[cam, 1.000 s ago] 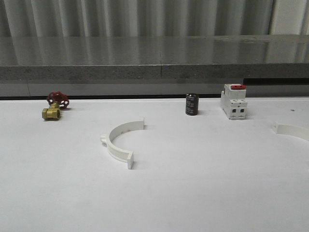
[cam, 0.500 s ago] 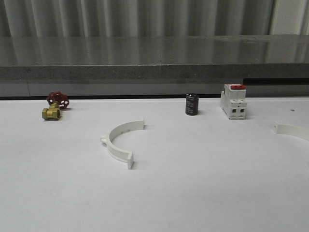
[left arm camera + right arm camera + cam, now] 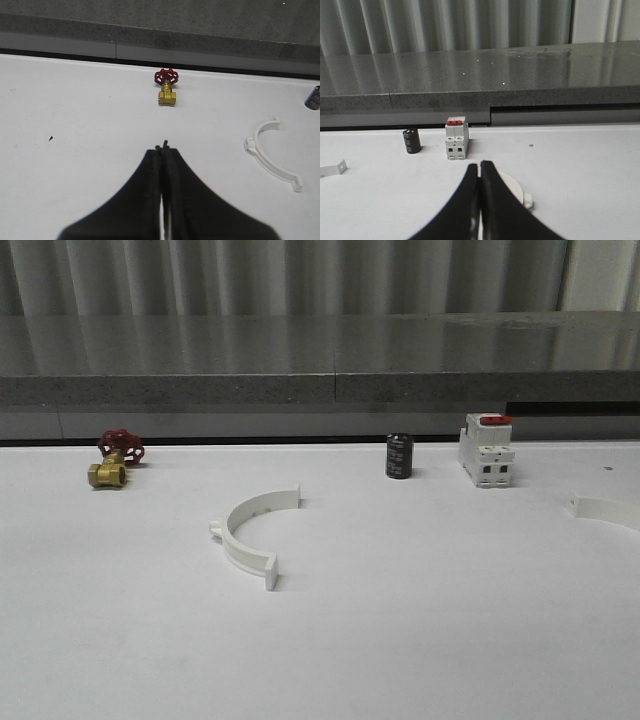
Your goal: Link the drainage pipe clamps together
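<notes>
Clamp halves: one white semicircular band (image 3: pixel 250 535) lies flat on the white table (image 3: pixel 420 620), left of centre; the second (image 3: pixel 605 508) lies at the right edge, well apart from the first, cut off by the frame.
Left gripper (image 3: pixel 162 148): fingers pressed together, grasping nothing, above bare table; the first band (image 3: pixel 272 160) lies off to one side.
Right gripper (image 3: pixel 480 165): fingers clenched, empty, over the second band (image 3: pixel 512 189).
Behind, near the table's back edge: brass valve with red handwheel (image 3: pixel 115 458), black cylinder (image 3: pixel 399 456), white breaker with red switch (image 3: pixel 486 450).
Farthest: grey ledge (image 3: pixel 320 360).
</notes>
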Motion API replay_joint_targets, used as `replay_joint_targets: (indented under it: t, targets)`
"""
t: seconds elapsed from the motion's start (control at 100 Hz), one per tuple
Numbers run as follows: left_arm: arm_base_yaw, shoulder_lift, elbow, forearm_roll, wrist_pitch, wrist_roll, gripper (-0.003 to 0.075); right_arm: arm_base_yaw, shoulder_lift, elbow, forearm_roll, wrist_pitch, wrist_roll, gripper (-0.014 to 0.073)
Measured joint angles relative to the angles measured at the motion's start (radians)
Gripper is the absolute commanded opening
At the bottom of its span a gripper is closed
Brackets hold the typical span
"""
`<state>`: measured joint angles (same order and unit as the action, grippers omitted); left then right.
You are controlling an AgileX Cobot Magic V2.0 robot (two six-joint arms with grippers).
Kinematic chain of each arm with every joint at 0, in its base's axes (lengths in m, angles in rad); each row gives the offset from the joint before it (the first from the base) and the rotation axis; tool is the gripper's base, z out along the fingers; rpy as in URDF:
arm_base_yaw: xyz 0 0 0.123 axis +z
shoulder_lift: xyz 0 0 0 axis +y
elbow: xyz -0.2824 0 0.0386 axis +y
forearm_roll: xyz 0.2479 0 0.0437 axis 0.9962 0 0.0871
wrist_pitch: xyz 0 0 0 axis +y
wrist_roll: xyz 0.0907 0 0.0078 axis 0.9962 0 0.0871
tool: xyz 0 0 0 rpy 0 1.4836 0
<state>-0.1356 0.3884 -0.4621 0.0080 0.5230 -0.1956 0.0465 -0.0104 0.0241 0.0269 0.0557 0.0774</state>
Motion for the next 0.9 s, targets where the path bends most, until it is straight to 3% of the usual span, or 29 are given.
replay_joint_targets:
  t: [0.23,0.52,0.75,0.85,0.9]
  targets:
    - [0.000,0.000,0.000,0.000,0.000,0.000,-0.0020,0.000,0.149,-0.161,0.014,0.133,0.094,-0.0069]
    - [0.000,0.000,0.000,0.000,0.000,0.000,-0.0020,0.000,0.668,-0.563,0.016,0.343,0.120,-0.0069]
    - [0.000,0.000,0.000,0.000,0.000,0.000,-0.0020,0.000,0.979,-0.781,0.016,0.399,0.120,-0.0069]
    - [0.000,0.000,0.000,0.000,0.000,0.000,-0.0020,0.000,1.054,-0.809,0.016,0.404,0.122,-0.0043]
    - [0.000,0.000,0.000,0.000,0.000,0.000,-0.0020,0.000,1.082,-0.813,0.016,0.409,0.122,0.0016]
